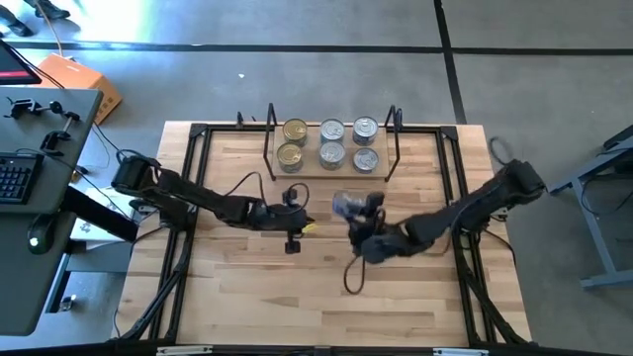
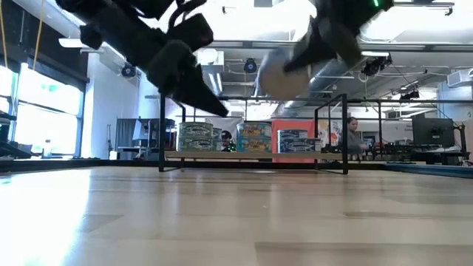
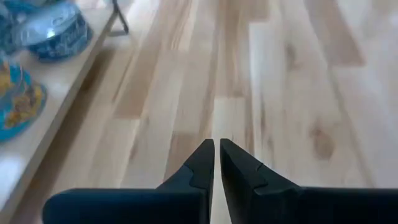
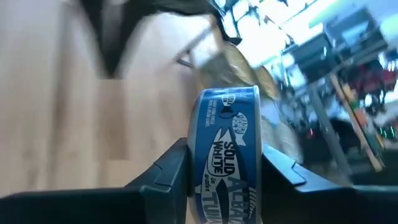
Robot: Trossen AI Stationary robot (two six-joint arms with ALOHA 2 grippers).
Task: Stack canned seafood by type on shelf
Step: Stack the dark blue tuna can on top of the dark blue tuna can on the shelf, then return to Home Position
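Judging by the the short round tins already standing in six spots, some stacked two high, on the low light-wood shelf (image 1: 331,174) with black wire uprights, gold lids (image 1: 293,141) at one end and silver lids (image 1: 348,142) beside them, most of the stacking looks done. One more short round tin with a blue "solid white albacore tuna" label (image 4: 227,158) is clamped on edge between the right gripper (image 4: 224,171) fingers, held above the bare tabletop just short of the shelf and not yet placed, while the left gripper (image 3: 216,163) waits nearby with fingers pressed together, empty

A grey concrete floor (image 1: 297,69) crossed by dark lines surrounds a light wooden table (image 1: 297,297). A grey desk with a black keyboard (image 1: 15,178) stands beside it. Bright windows (image 2: 33,103) light the workshop.
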